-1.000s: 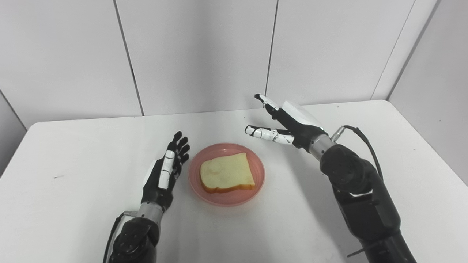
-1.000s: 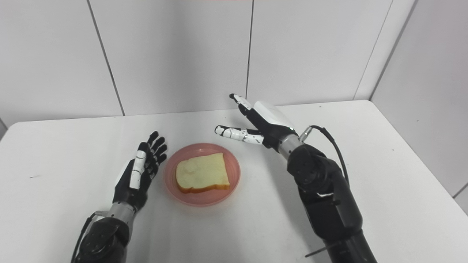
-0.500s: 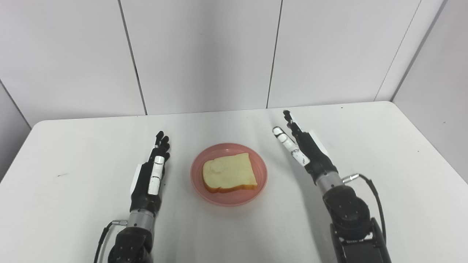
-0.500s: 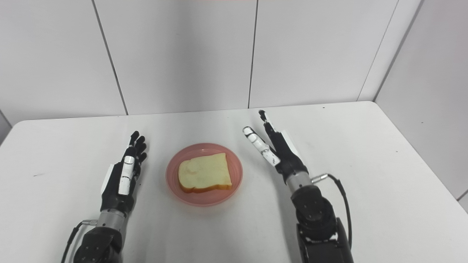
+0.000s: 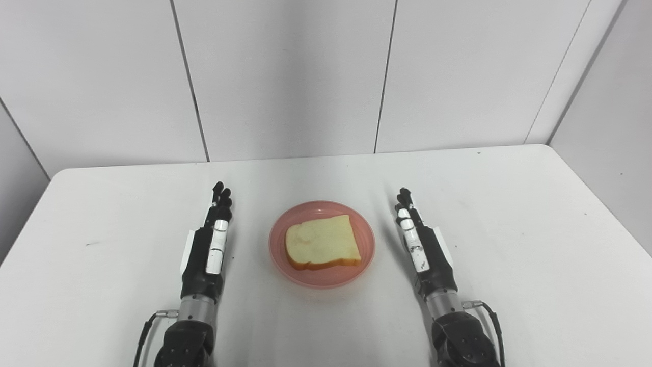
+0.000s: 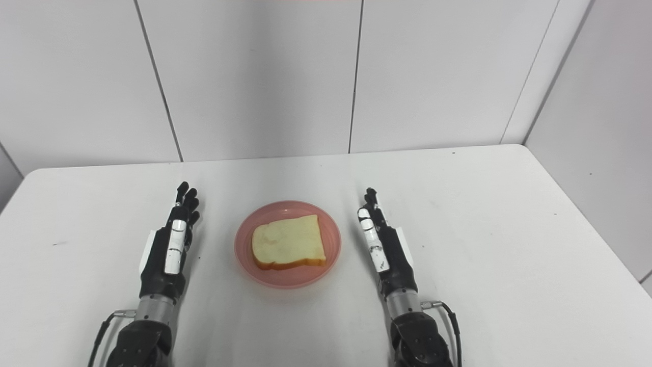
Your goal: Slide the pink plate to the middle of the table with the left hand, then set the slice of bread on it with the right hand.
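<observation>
- The slice of bread (image 5: pixel 321 246) looks light and soft, so a hard squeeze would likely dent or tear it; it is best taken at opposite crust edges with gentle pressure.
- The pink plate (image 5: pixel 364 253) looks stiff and smooth, probably quick to glide on the white table (image 5: pixel 530 239); a flat push low on its rim should move it, though too sharp a shove could send it skating.
- Looks-wise, the bread is pale cream with a golden-brown crust along its near edge, squarish with one rounded corner, lying flat inside the plate.
- The plate is round and shallow, salmon-pink, with a low raised rim showing all around the bread.
- The plate sits about mid-table, bread already on it, so the job appears done.
- The left hand (image 5: pixel 208 251) lies left of the plate, near it but apart, fingers straight and together, grasping nothing.
- The right hand (image 5: pixel 427 253) lies right of the plate, likewise apart from the rim, fingers extended forward, holding nothing.
</observation>
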`<action>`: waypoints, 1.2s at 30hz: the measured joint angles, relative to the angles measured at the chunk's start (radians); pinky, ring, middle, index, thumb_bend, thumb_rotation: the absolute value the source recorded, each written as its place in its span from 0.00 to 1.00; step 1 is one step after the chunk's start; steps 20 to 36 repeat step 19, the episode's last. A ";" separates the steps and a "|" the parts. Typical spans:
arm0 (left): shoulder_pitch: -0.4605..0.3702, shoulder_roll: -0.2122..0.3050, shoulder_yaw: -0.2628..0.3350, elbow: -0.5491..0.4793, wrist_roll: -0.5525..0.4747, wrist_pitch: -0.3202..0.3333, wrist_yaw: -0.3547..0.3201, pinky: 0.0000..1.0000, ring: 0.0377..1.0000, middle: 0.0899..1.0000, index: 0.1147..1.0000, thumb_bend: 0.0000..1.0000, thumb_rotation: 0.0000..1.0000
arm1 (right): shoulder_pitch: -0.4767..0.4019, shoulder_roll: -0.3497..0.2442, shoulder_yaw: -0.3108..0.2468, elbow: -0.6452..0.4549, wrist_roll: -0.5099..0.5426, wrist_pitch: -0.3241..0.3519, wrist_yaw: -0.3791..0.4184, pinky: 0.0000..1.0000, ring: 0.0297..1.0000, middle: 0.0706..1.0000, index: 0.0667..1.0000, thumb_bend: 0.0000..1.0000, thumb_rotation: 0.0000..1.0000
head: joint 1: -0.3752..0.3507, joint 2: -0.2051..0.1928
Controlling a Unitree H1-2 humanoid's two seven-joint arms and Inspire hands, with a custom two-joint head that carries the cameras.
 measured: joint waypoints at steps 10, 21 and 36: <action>0.027 0.005 -0.015 -0.023 0.011 0.004 -0.010 1.00 1.00 1.00 1.00 0.70 1.00 | 0.009 -0.001 0.014 0.032 0.018 -0.067 -0.034 1.00 1.00 1.00 1.00 0.23 1.00 | 0.018 -0.003; 0.079 0.007 -0.014 -0.098 -0.064 0.112 -0.071 1.00 1.00 1.00 1.00 0.66 1.00 | 0.011 -0.011 0.026 0.034 0.087 -0.067 -0.009 1.00 1.00 1.00 1.00 0.18 1.00 | 0.018 -0.003; 0.079 0.007 -0.014 -0.098 -0.064 0.112 -0.071 1.00 1.00 1.00 1.00 0.66 1.00 | 0.011 -0.011 0.026 0.034 0.087 -0.067 -0.009 1.00 1.00 1.00 1.00 0.18 1.00 | 0.018 -0.003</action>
